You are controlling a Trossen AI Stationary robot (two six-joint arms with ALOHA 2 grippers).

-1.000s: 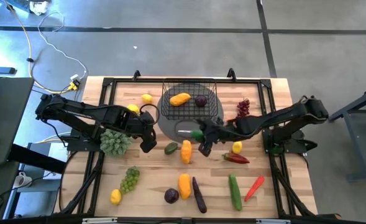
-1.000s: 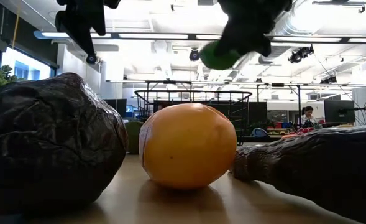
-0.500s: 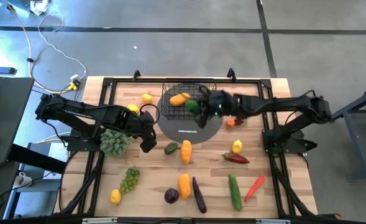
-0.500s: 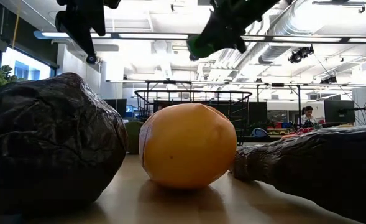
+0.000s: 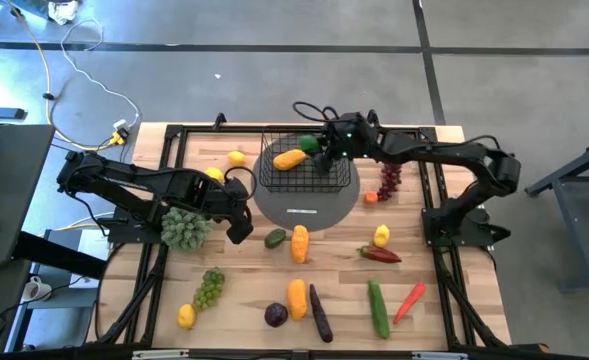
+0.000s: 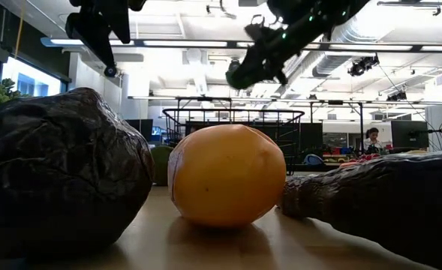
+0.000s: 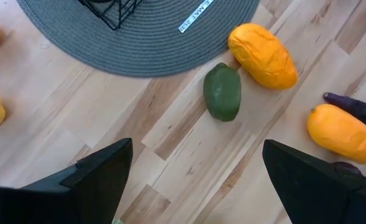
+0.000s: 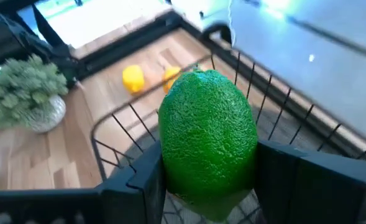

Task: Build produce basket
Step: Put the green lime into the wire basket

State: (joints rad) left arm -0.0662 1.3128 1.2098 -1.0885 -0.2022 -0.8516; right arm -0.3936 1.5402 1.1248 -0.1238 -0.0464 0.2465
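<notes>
Table (image 5: 174,310) of pale wood, spread with scattered produce: green grapes (image 5: 209,288), yellow lemons, orange pieces, a dark aubergine (image 5: 320,313), a cucumber (image 5: 377,307), red peppers, purple grapes (image 5: 390,176) near the right side. Round grey mat (image 5: 304,207) toward the far middle, with the basket (image 5: 274,172) standing on its far half, upright and open-topped, long axis running left to right across the table in the high view. Inside already: an orange piece (image 5: 289,158), lying lengthwise along that same axis, and something dark, mostly hidden under the arm.

Right gripper (image 5: 321,152) reached out over the basket, held clear above the rim in the low view, fingers clamped on a green lime (image 8: 207,146) (pebbled skin, egg-shaped). In the right wrist view, lime's long axis roughly along the fingers, blunt tip pointing forward and down toward the wire grid below.

Left gripper (image 5: 240,228) waiting low over the near-left of the mat, beside a leafy green bunch (image 5: 184,229), fingers spread wide with nothing between them; a small green pepper (image 7: 222,92) and an orange piece (image 7: 263,55) just ahead of it on the wood.

Risks, as a judgement: released from this height, likely to bounce off the orange piece or the wire and roll out over the flaring side. Released too near the rim, likely to catch on the top wire and drop onto the mat. Lowered too far, fingers likely to snag the grid and drag the light basket off its place.
</notes>
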